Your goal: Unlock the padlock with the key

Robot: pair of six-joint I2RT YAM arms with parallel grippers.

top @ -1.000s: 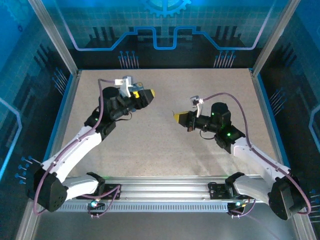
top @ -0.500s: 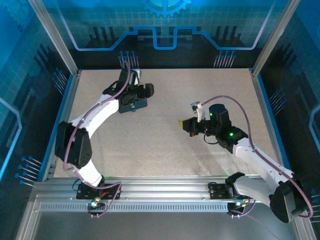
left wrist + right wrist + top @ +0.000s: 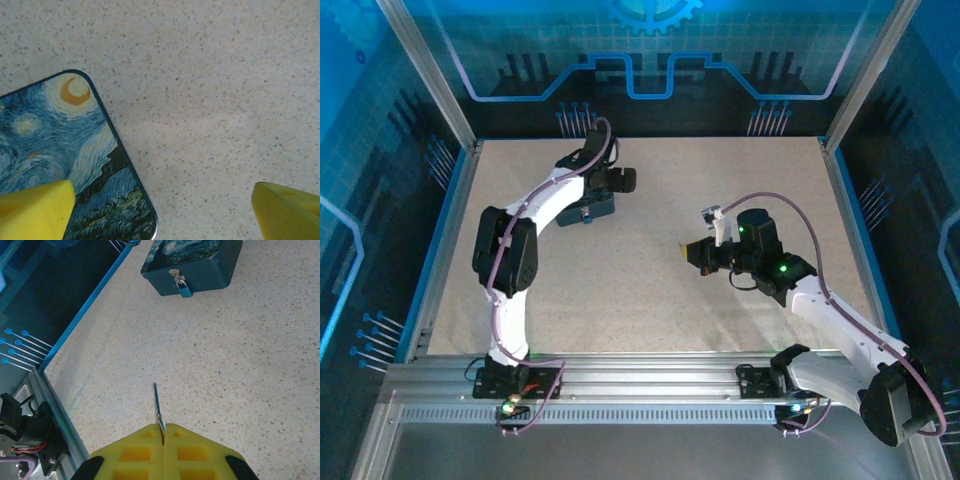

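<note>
A dark blue tin (image 3: 192, 262) with a swirling painted lid is taken as the landmark; the padlock (image 3: 182, 286), very small, is seen hanging from the hasp on the tin's front wall, on the side turned towards the right gripper (image 3: 163, 432). That gripper's yellow jaws are pressed fully together on the key (image 3: 158, 407); the slim blade is pointed towards the tin but is well apart from it, and it is judged to be held so for lining up with the keyhole. The left gripper (image 3: 160, 212) is held above a corner of the tin, its jaws spread wide with nothing between them, probably so that the tin can be steadied. Lock and key are made plain from the right wrist, being too small to be told from the top camera; the lid's painted moon and the speckled table (image 3: 225, 75) beside the tin are given from the left wrist; the reach of both arms is given from above.
</note>
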